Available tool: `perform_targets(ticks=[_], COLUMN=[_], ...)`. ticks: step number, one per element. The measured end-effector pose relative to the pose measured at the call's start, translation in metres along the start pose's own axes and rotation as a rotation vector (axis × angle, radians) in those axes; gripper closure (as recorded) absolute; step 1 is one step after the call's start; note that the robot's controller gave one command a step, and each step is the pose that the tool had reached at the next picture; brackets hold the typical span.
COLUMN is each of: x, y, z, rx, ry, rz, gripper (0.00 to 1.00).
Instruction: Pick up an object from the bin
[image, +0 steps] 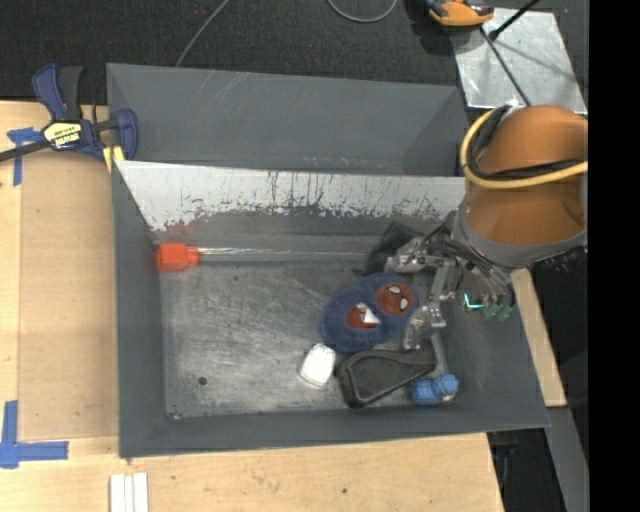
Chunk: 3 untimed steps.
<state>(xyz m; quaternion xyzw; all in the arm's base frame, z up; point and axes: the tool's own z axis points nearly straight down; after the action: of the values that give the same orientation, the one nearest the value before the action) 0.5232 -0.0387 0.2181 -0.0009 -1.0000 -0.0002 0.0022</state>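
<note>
A grey metal bin (140, 330) seen from above: the robot's gripper (426, 328) reaches in from the right and hangs low over a cluster at the front right. Its tip sits between a blue soft toy (350, 318) and a black pouch (385, 378), likely choosing one of them. Whether the gripper is spread or closed cannot be made out. A white lump (317, 366) and a small blue ball (436, 389) lie beside the pouch, and an orange-capped clear tube (178, 257) rests well apart along the back wall.

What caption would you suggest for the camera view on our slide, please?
Gripper down in the grey bin beside a blue plush toy and a flat black object.
</note>
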Motion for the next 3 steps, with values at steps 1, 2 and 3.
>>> perform_targets(ticks=[1,2,3], x=[-0.0191,-0.0159,-0.0169], y=[0.0157,0.0205,0.023], z=[0.0963,0.101,0.1017], rx=[-0.001,-0.002,-0.003], ry=[-0.028,-0.037,-0.045], rz=[0.132,0.096,0.054], gripper=[0.0,0.0,0.0])
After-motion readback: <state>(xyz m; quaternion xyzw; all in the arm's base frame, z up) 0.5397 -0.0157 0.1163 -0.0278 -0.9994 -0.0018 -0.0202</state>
